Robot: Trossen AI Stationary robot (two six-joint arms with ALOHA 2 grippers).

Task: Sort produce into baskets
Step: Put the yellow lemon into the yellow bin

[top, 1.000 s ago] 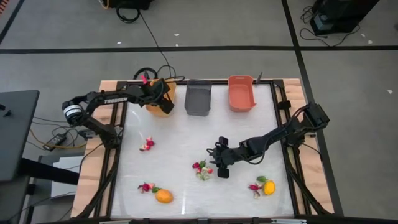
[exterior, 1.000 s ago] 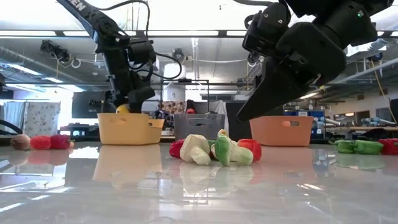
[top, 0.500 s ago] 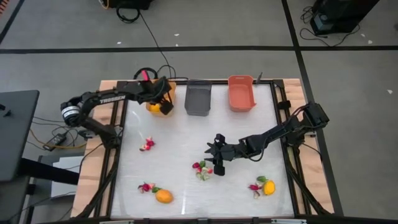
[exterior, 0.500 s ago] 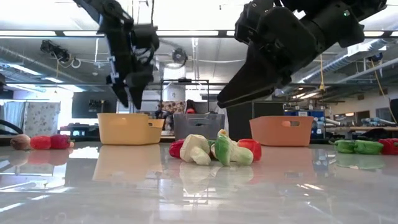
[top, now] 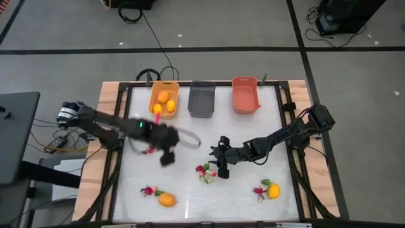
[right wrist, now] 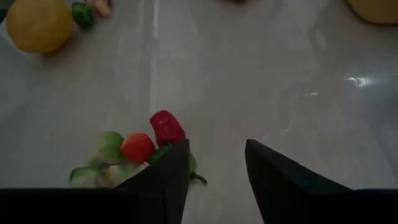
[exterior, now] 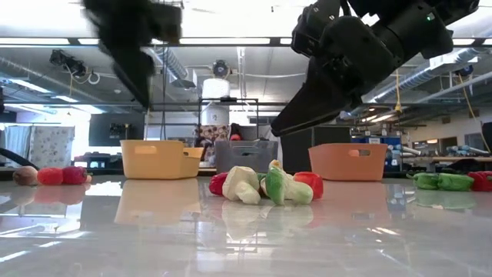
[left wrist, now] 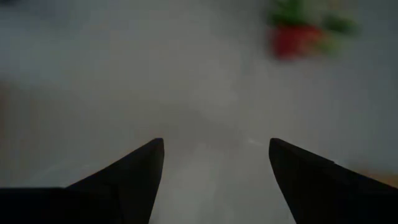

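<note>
Blurring hides most of the left arm: in the high view the left gripper is a dark smear over the table's left half, beside a small red-pink piece, and whether it touches that piece cannot be told. The left wrist view is soft too, yet it shows the two dark fingers well apart with bare tabletop between them and nothing held; a fuzzy red and green lump lies farther off. In the low view this arm is only a dark shape near the upper left, its tip unreadable.

The right gripper hangs above the middle of the table, just beside a cluster of red, green and pale pieces. Its fingers stand moderately apart and hold nothing; in the right wrist view one finger covers the edge of that cluster, so contact there cannot be judged. In the low view the cluster sits on the table with the gripper raised above it.

At the far edge stand three baskets: the yellow basket with yellow-orange fruits inside, the grey basket and the salmon basket, whose contents cannot be made out. Near the front edge lie an orange fruit beside a small red piece, and a yellow fruit next to another red and green bit.
</note>
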